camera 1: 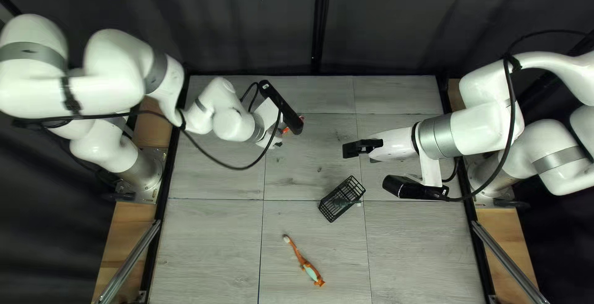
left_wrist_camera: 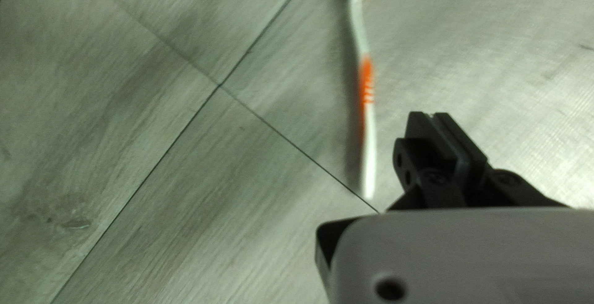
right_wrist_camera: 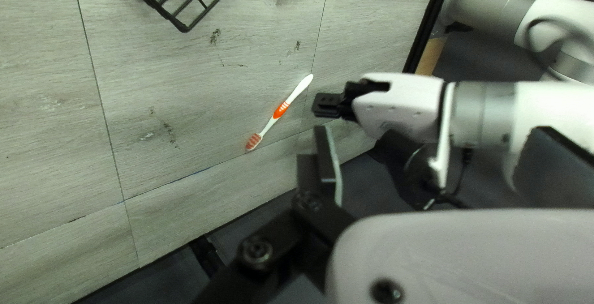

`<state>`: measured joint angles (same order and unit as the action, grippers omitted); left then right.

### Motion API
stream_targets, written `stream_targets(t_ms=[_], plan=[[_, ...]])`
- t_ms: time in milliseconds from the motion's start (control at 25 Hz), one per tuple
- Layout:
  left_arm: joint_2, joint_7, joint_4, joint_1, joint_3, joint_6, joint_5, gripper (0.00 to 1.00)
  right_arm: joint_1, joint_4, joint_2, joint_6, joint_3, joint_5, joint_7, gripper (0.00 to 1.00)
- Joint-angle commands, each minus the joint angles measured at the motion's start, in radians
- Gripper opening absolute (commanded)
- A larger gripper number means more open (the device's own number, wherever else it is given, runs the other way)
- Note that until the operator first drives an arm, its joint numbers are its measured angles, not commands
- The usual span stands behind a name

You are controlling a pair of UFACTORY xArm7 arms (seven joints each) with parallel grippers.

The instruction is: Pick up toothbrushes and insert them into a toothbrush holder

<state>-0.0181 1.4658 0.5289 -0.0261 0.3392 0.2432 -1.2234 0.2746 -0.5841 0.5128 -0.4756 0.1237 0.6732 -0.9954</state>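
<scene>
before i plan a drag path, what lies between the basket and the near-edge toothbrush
only bare table lies between the basket and the near-edge toothbrush, as the top left view shows

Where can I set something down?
Bare: both near corners of the table, left and right of the orange toothbrush (top left view). Crowded where the left gripper hovers by the white-and-orange toothbrush; tight between the wire basket and right gripper.

grey wood-grain table [camera 1: 210,248] (scuffed in places), dark curtain [camera 1: 383,25] behind it, silver bars [camera 1: 130,261] at both sides
</scene>
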Motion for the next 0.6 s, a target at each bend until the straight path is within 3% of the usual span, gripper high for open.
stream_targets(t_ms=[40,360,600], plan=[[-0.020,-0.095,-0.006,0.015,0.008,-0.005,0.068,1.00,0.000,0.001,0.001,0.002,0.000,0.000,0.001,1.00],[-0.052,-0.264,0.008,0.020,-0.016,0.042,0.295,1.00,0.030,0.020,0.008,-0.011,0.098,-0.097,-0.064,1.00],[-0.067,-0.293,0.015,0.023,-0.020,0.047,0.323,1.00,0.048,0.002,0.065,-0.101,0.154,-0.199,-0.076,1.00]])
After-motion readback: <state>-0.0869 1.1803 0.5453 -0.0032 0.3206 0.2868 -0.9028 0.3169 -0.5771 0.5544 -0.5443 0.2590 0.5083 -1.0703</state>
